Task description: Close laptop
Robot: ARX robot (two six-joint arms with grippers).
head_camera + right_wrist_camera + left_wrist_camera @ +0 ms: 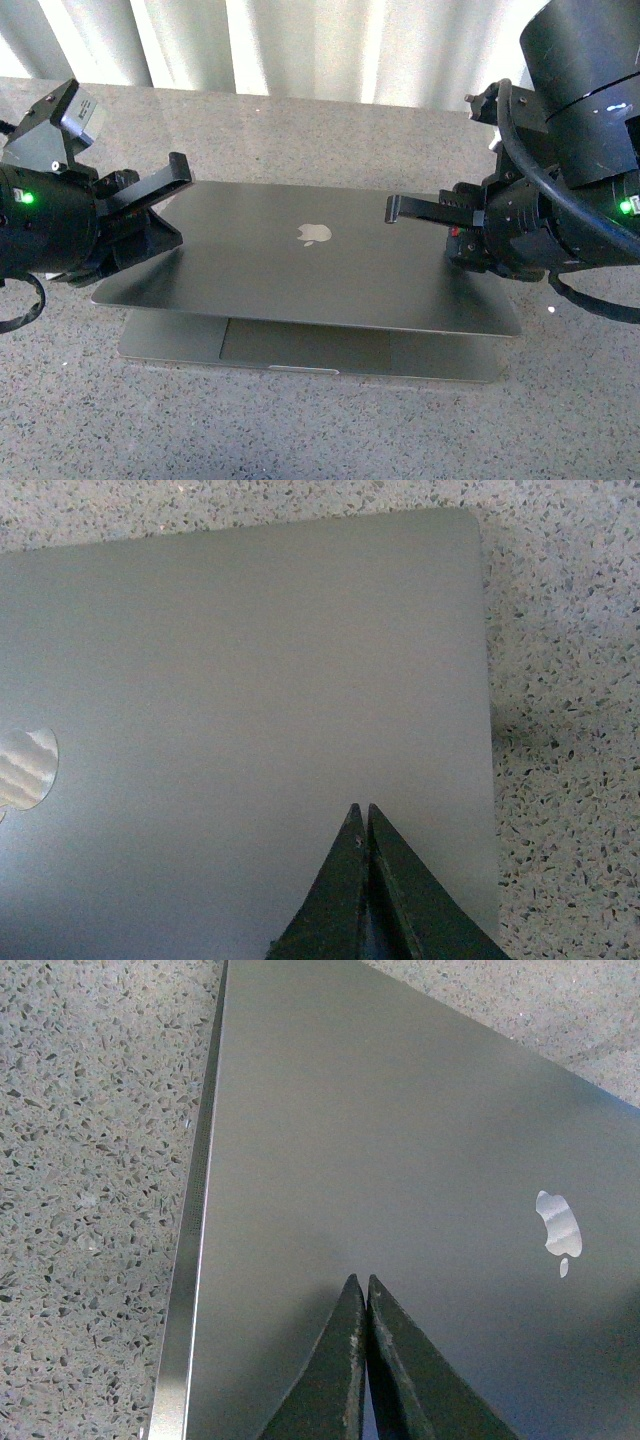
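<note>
The left gripper (pixel 180 166) and right gripper (pixel 394 209), both pinched closed and empty, overhang the nearly folded slim grey metal laptop (pixel 300 275).

Left arm (pixel 45 220): matte black casing, small green light (pixel 27 197), grey angular camera block (pixel 50 130) on top.
Right arm (pixel 585 95): fat black drum-shaped joint, green lamp (pixel 626 207) by the wrist.
Cable (pixel 535 175): thick, black, running along the right arm.
Left fingers (pixel 335 1380): black wedges, edges scuffed pale.
Right fingers (pixel 345 900): the same black wedges, lightly worn.
</note>
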